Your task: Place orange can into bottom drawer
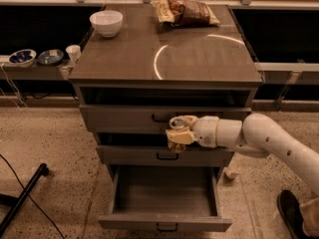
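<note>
The orange can (pixel 177 124) is held in my gripper (pixel 180 133), in front of the top drawer's lower edge. Only its silver top and a bit of its side show between the cream fingers. My white arm comes in from the lower right. The bottom drawer (pixel 164 222) is pulled open below the gripper; its plain grey inside holds nothing I can see. The can hangs above the drawer's rear part.
The grey cabinet top (pixel 164 54) carries a white bowl (pixel 106 22) at the back left and a crinkled snack bag (pixel 185 11) at the back. Small bowls and a cup (pixel 73 53) stand on a shelf to the left. A black stand leg (pixel 22 195) lies on the floor at left.
</note>
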Controlling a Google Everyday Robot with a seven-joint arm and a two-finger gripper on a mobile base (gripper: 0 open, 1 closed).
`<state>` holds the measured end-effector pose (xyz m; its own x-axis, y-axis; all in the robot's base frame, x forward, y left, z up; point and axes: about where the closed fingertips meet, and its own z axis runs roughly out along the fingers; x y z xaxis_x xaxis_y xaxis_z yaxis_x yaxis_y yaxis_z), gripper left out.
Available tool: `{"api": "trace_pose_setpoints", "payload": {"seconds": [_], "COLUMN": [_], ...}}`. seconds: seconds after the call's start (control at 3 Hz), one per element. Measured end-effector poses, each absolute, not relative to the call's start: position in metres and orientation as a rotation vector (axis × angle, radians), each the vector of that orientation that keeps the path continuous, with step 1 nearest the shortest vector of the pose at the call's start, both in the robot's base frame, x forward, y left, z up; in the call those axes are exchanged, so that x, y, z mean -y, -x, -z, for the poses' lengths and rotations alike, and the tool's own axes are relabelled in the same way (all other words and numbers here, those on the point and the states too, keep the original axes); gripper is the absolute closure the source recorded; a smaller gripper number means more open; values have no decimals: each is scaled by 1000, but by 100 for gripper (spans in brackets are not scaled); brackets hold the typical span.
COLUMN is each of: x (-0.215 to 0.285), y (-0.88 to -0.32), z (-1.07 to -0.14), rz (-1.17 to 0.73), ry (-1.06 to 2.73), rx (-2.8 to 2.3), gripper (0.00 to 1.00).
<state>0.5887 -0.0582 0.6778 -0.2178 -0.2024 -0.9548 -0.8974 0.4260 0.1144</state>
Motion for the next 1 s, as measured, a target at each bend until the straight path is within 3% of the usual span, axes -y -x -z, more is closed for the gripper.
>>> {"api": "trace_pose_setpoints", "payload": {"seconds": [0.33,1.0], "x": [48,47], "y": [-541,-544], "z": [-603,-566], "rz": [-967,-972], "ry": [1010,1014], "rx": [-1587,-1545], "gripper": [100,100]}}
